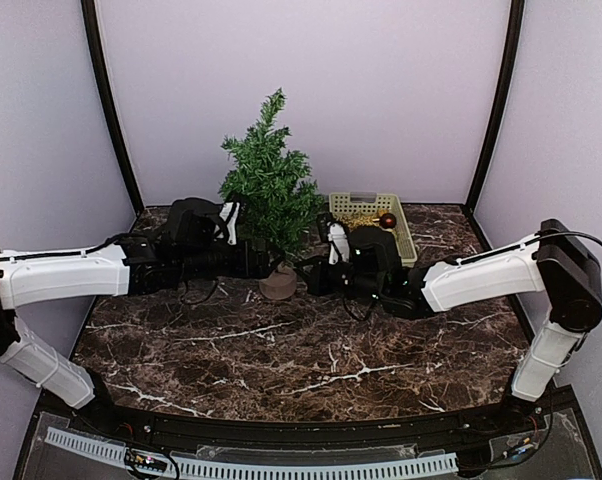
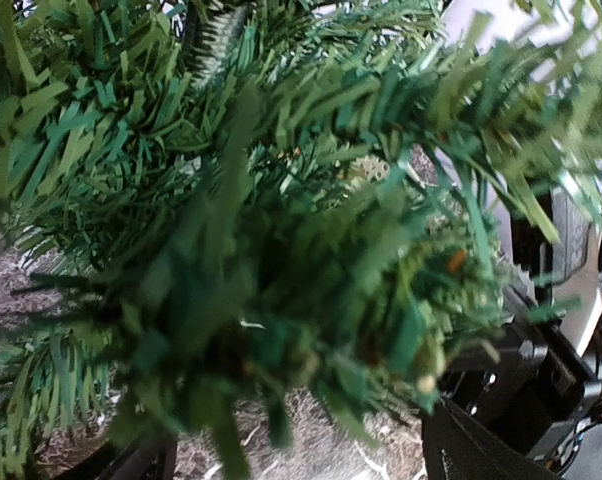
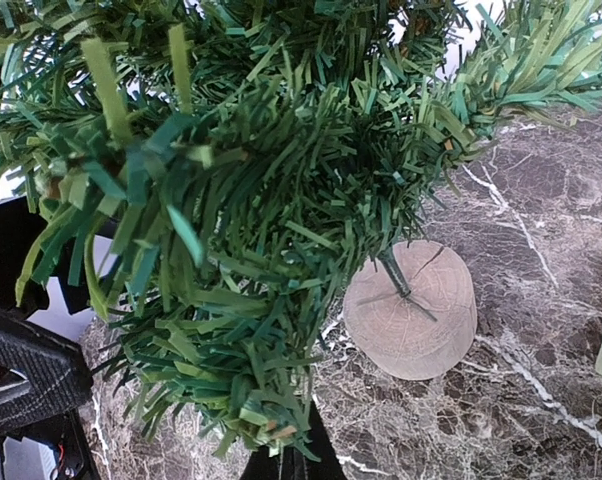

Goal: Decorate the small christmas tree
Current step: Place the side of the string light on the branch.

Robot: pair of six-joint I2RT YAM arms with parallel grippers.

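Small christmas tree (image 1: 271, 180) stands upright at the back middle of the bench (image 1: 281, 360), trunk vertical, between my 2 hands: left hand (image 1: 229, 222) in its left branches, right hand (image 1: 335, 242) in its right. The left is open, the right shut.

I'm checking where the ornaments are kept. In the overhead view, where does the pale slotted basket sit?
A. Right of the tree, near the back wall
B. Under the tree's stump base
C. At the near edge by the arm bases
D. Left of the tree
A: the basket stands to the right of the small christmas tree at the back of the table, with a red ball in it.
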